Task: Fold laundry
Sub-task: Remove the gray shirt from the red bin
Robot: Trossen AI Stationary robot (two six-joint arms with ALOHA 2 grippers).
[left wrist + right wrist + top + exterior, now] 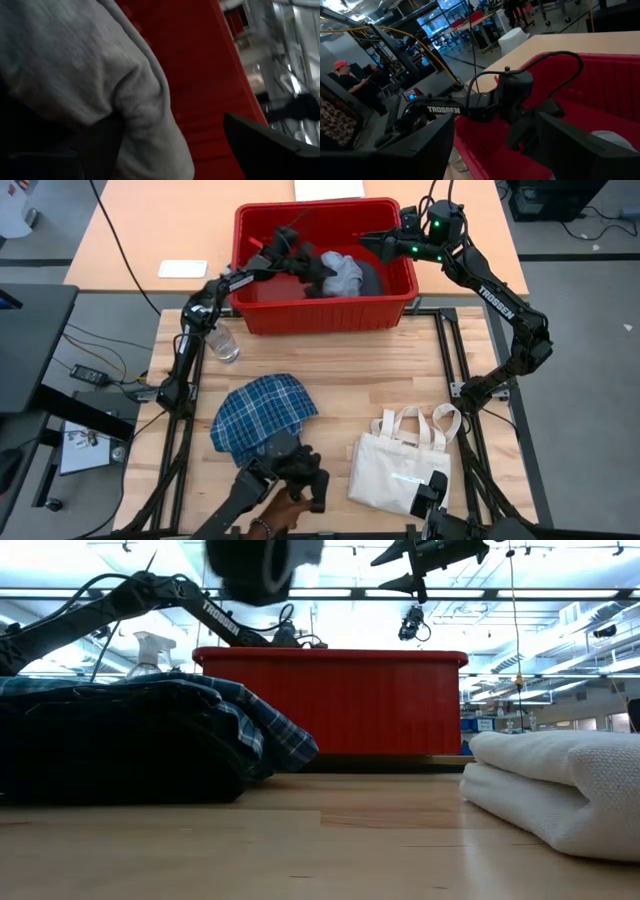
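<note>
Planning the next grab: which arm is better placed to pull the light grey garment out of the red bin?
Left, probably. The left gripper is already down in the red bin against the light grey garment, which fills its wrist view. The right gripper hovers open above the bin's right side, farther from the cloth.

Inside the red bin (pixel 262 308), we can see one of the left gripper's (pixel 318 272) fingertips, clear of the grey garments (pixel 345 273); a black shape (pixel 262 565) overhead blurs.

Overhead: we note bright, even light, soft shadows | Low: glaring ceiling strips, nearest cloth blurred | Left wrist: dim, blurred | Right wrist: near fingers unfocused
</note>
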